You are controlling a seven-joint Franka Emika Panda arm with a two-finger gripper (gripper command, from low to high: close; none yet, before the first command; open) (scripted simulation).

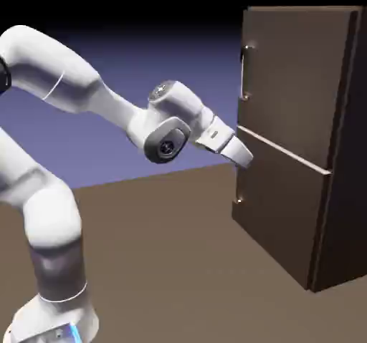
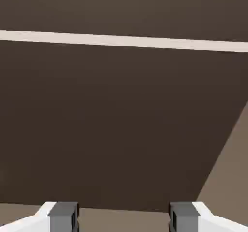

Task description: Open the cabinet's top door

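Note:
The tall dark brown cabinet [image 1: 344, 155] stands at the exterior view's right. Its top door [image 1: 294, 76] is flat against the front, with a silver bar handle [image 1: 245, 73] at its left edge. My gripper [image 1: 246, 158] hovers close to the cabinet front, just below the pale seam [image 1: 287, 150] and well under that handle. In the hand view the seam [image 2: 124, 41] runs across brown wood, with the top door [image 2: 121, 8] above it. The gripper [image 2: 123, 219] is open, both grey fingertips [image 2: 63, 216] apart with nothing between them.
The shorter lower door [image 1: 283, 213] carries a small handle [image 1: 238, 200] at its left edge. The brown table [image 1: 179, 263] spreads in front of the cabinet, and a wedge of the table [image 2: 230, 177] shows at the hand view's lower right.

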